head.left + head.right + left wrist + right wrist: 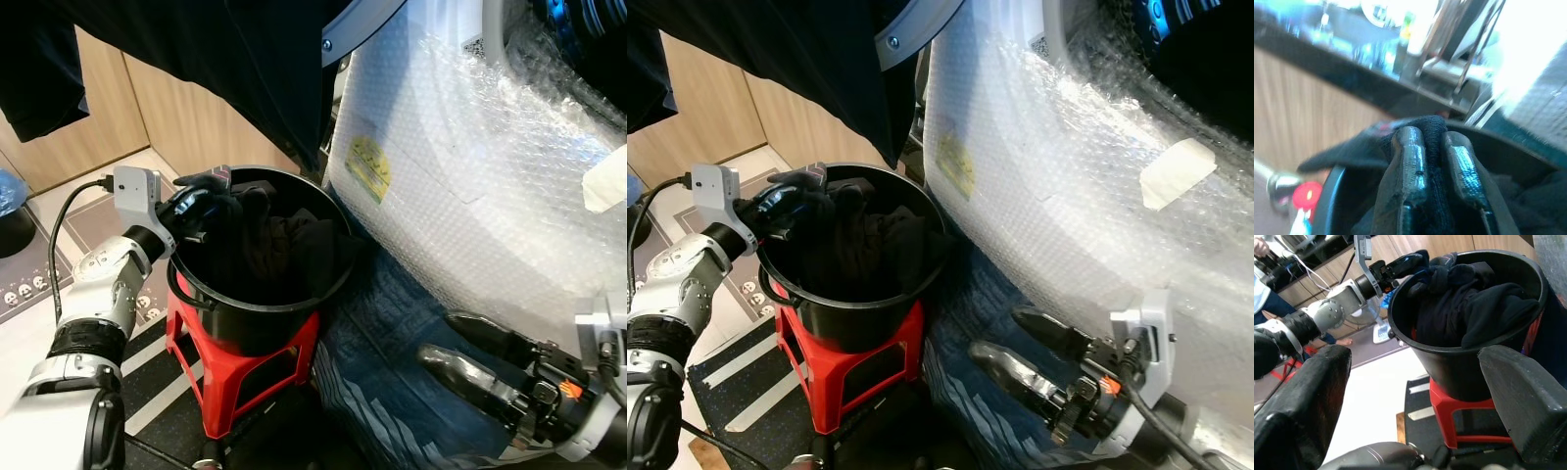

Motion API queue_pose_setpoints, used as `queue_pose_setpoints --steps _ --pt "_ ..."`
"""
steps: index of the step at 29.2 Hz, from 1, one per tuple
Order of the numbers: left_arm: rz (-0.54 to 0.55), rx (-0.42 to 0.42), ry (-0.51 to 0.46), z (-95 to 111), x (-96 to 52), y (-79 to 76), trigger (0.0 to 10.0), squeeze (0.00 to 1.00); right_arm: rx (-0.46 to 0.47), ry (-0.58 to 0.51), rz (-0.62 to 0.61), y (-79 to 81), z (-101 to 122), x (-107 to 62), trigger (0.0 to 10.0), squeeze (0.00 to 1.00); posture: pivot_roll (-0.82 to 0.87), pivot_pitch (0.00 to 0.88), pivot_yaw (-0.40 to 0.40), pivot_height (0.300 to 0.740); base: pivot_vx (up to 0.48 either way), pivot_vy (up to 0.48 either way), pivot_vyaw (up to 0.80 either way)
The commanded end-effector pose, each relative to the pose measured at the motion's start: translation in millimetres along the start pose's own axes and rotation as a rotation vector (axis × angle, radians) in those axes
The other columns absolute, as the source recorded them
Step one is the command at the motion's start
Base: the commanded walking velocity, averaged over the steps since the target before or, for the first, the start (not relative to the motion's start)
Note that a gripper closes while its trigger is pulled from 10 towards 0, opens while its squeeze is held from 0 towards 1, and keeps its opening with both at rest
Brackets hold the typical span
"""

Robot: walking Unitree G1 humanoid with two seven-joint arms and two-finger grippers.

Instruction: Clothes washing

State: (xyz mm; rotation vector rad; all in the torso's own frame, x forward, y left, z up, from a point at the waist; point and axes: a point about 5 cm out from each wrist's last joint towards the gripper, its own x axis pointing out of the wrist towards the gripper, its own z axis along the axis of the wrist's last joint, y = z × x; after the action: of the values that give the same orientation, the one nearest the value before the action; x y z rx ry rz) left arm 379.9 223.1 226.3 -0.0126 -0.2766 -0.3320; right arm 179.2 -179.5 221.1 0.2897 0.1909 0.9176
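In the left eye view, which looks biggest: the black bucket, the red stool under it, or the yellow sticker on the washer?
1. Black bucket
2. Red stool, partly hidden beneath it
3. Yellow sticker, clearly smallest

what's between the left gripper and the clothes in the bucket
Nothing: the left gripper is already shut on a fold of the dark clothes at the rim of the black bucket.

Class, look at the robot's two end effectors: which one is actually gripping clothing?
The left end effector, at the black bucket's rim, pinches dark cloth between its fingers. The right end effector hangs open and empty.
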Motion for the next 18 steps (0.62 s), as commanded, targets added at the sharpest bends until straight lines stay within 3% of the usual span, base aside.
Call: queue_pose_setpoints --steps 1,3,4,5,6,7,8,11,12,13,15,18 --pt "-0.025 0.033 -0.046 5.3 -0.7 -7.5 0.0 0.0 0.0 0.002 -0.003 -1.2 -1.8 -0.2 10.0 0.0 -0.16 0.294 -0.159 0.74 0.0 0.0 0.0" --pt "-0.046 0.055 -0.073 10.4 -2.7 -16.8 0.0 0.0 0.0 0.002 0.012 -0.9 -2.0 1.7 10.0 0.0 -0.15 0.282 -0.158 0.74 0.0 0.0 0.0" --pt "-0.052 0.061 -0.084 12.1 -3.3 -20.6 2.2 0.0 0.0 0.002 0.014 -1.5 -2.4 2.7 10.0 0.0 -0.14 0.276 -0.157 0.74 0.0 0.0 0.0" --pt "-0.069 0.084 -0.103 15.7 -4.9 -30.3 7.4 0.0 -0.003 0.003 0.019 -2.6 -3.0 4.0 10.0 0.0 -0.14 0.272 -0.157 0.74 0.0 0.0 0.0" --pt "-0.086 0.09 -0.115 18.7 -6.0 -38.3 9.0 0.0 -0.005 0.0 0.021 -4.0 -3.2 5.4 10.0 0.0 -0.13 0.266 -0.153 0.74 0.0 0.0 0.0" --pt "-0.098 0.086 -0.122 20.3 -6.1 -43.2 8.9 0.0 -0.005 -0.002 0.022 -4.9 -3.4 6.4 10.0 0.0 -0.13 0.26 -0.152 0.74 0.0 0.0 0.0" --pt "-0.108 0.093 -0.132 22.3 -6.2 -48.0 8.0 0.0 -0.006 -0.004 0.023 -5.6 -3.4 7.4 10.0 0.0 -0.12 0.258 -0.151 0.74 0.0 0.0 0.0" --pt "-0.147 0.1 -0.152 27.8 -7.2 -66.6 7.5 0.0 -0.011 -0.011 0.034 -8.3 -3.5 11.6 10.0 0.0 -0.11 0.25 -0.146 0.74 0.0 0.0 0.0" --pt "-0.153 0.098 -0.153 28.1 -6.9 -69.1 6.4 0.0 -0.011 -0.011 0.036 -9.3 -3.7 12.8 10.0 0.0 -0.11 0.248 -0.145 0.74 0.0 0.0 0.0" --pt "-0.158 0.089 -0.155 28.7 -6.8 -72.3 6.5 0.0 -0.012 -0.013 0.038 -10.0 -3.8 13.8 10.0 0.0 -0.11 0.246 -0.144 0.74 0.0 0.0 0.0" --pt "-0.176 0.106 -0.159 30.6 -7.4 -79.0 9.6 0.0 -0.014 -0.014 0.044 -10.9 -3.8 15.8 10.0 0.0 -0.11 0.243 -0.143 0.74 0.0 0.0 0.0" --pt "-0.19 0.119 -0.16 32.7 -9.7 -84.6 10.0 0.0 -0.019 -0.014 0.05 -12.3 -4.3 18.1 10.0 0.0 -0.1 0.239 -0.142 0.74 0.0 0.0 0.0"
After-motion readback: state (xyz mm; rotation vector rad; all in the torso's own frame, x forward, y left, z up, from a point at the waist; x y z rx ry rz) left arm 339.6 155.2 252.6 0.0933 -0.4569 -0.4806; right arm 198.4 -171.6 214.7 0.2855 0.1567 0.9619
